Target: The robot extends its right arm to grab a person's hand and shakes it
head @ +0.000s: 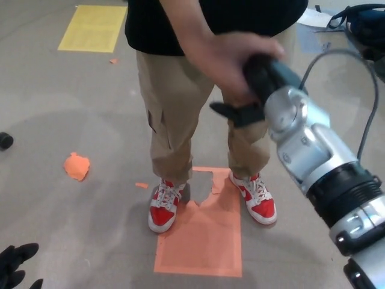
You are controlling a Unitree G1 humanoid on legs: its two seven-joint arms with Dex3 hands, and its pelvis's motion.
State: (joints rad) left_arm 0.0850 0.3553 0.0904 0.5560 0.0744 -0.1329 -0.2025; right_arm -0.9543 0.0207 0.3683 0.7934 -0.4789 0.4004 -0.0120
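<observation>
A person in a black shirt and tan trousers stands in front of me. The person's hand (225, 57) is wrapped over my right hand (258, 87), which is partly open; one black finger (231, 111) sticks out below the clasp to the left. My silver right forearm (319, 165) reaches in from the lower right. Only the fingertips of my left hand (15, 265) show at the bottom left corner, spread apart and holding nothing.
The person's red and white shoes (165, 208) stand at the top edge of an orange floor sheet (201, 238). A yellow sheet (93, 27) lies at the far left, an orange scrap (77, 166) at the left, and a black cable (367, 120) loops at the right.
</observation>
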